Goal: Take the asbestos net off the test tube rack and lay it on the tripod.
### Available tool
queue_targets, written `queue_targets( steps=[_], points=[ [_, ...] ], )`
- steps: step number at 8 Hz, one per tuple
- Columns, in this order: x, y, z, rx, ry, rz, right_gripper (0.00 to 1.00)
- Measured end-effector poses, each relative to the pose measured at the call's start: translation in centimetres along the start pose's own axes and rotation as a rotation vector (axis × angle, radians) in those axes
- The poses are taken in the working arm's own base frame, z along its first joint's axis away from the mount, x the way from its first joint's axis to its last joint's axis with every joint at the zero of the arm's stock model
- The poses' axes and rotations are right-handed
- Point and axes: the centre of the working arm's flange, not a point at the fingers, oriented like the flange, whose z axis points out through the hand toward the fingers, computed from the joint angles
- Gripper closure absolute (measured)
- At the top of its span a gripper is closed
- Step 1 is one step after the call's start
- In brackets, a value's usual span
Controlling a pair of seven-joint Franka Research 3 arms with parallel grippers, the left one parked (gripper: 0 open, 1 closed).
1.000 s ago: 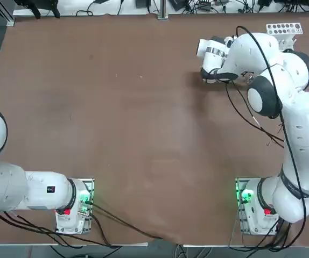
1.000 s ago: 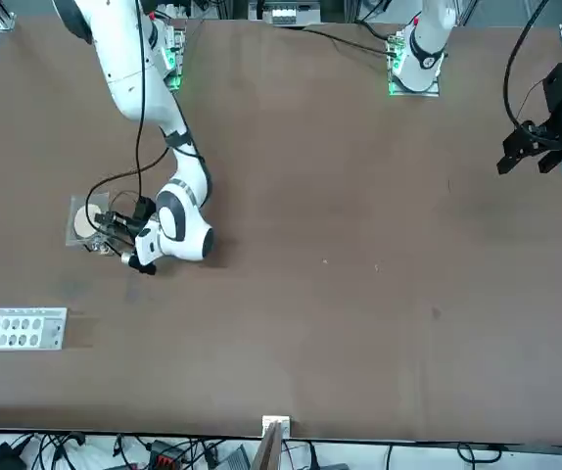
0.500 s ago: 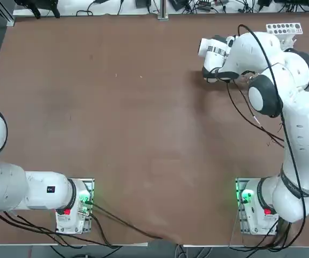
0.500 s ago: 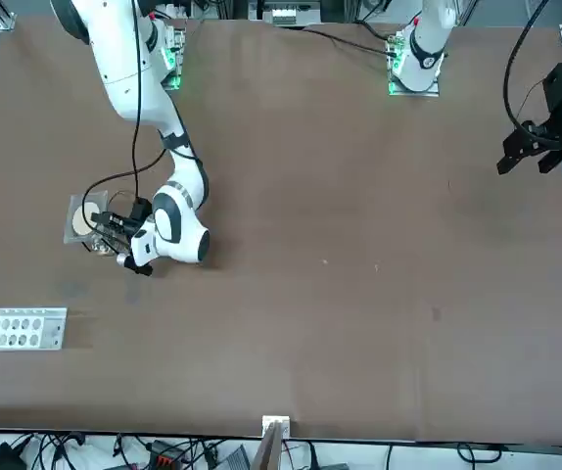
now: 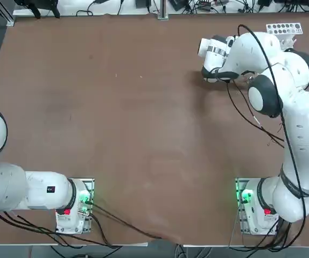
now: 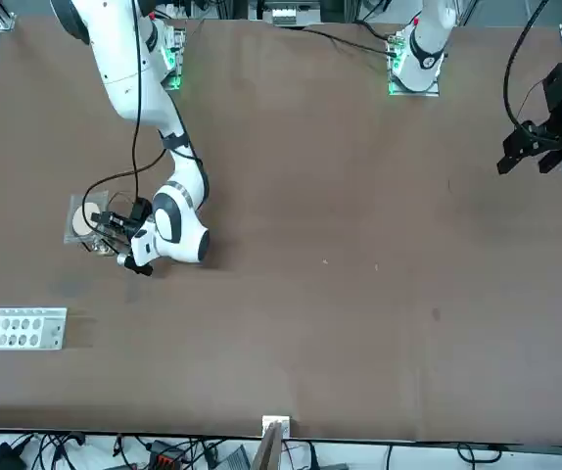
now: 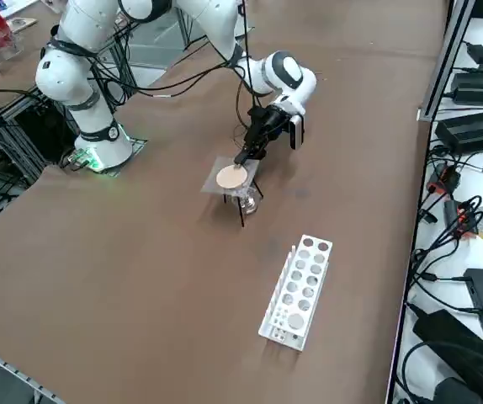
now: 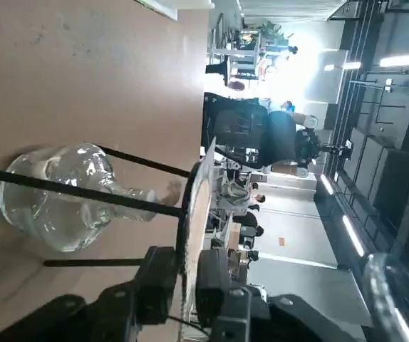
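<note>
The asbestos net (image 7: 231, 178), grey mesh with a beige round patch, lies flat on top of the dark wire tripod (image 7: 242, 210). My right gripper (image 7: 246, 157) reaches in level with the net, its fingers shut on the net's near edge. In the right wrist view the net (image 8: 192, 206) shows edge-on, running between the two fingers (image 8: 165, 278) of the gripper (image 8: 189, 276). In the front view the net (image 6: 77, 211) sits at the gripper (image 6: 110, 222). The white test tube rack (image 7: 299, 290) stands apart with nothing on it, also in the front view as the rack (image 6: 15, 329).
A clear glass vessel (image 8: 55, 203) sits on the table under the tripod, between its legs. In the top view my own arm covers the net and tripod; the rack (image 5: 284, 28) lies at the far right corner. Power bricks and cables (image 7: 477, 126) line the shelf beyond the table's right edge.
Over the first half second my wrist and the net shifted slightly. Since then nothing has visibly moved.
</note>
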Motion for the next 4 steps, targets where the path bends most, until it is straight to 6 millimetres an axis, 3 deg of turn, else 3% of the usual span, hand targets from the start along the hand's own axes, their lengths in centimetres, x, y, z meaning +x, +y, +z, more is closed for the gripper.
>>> queue_targets(
  steps=[4],
  points=[
    [0.16, 0.22, -0.35, 0.006, 0.005, -0.033, 0.58]
  ],
)
